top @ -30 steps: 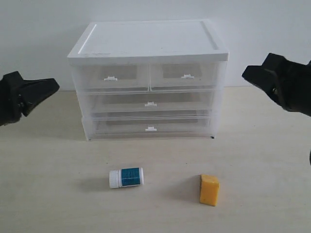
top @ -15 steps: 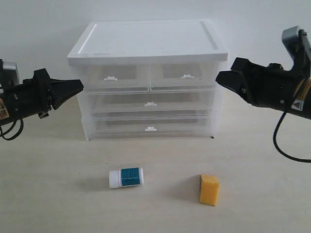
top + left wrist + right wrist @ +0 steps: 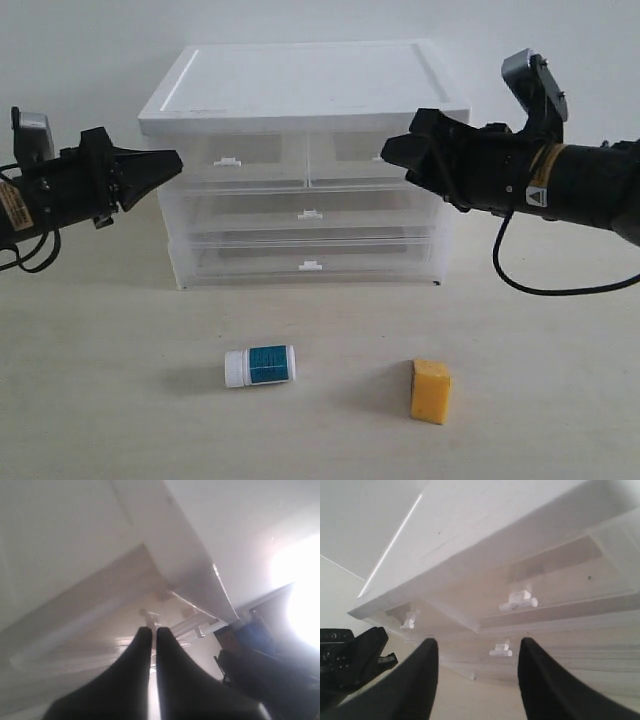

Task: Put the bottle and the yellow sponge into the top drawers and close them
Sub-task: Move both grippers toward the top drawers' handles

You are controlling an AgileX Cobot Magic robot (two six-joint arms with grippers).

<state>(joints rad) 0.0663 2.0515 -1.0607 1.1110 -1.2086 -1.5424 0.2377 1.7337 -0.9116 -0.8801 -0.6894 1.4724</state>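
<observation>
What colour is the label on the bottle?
Teal-blue, on the white bottle with a white cap; clearest in the exterior view.

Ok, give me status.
Left tool shut, right tool open, both empty. Top drawers closed. Bottle, yellow sponge on table. Nothing blocking.

1 bottle, 1 yellow sponge, 1 cabinet, 2 top drawers, 2 full-width drawers.

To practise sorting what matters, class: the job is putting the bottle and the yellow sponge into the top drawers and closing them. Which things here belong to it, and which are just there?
Belong to the job:
bottle
yellow sponge
left top drawer
right top drawer

Just there:
middle drawer
bottom drawer
</observation>
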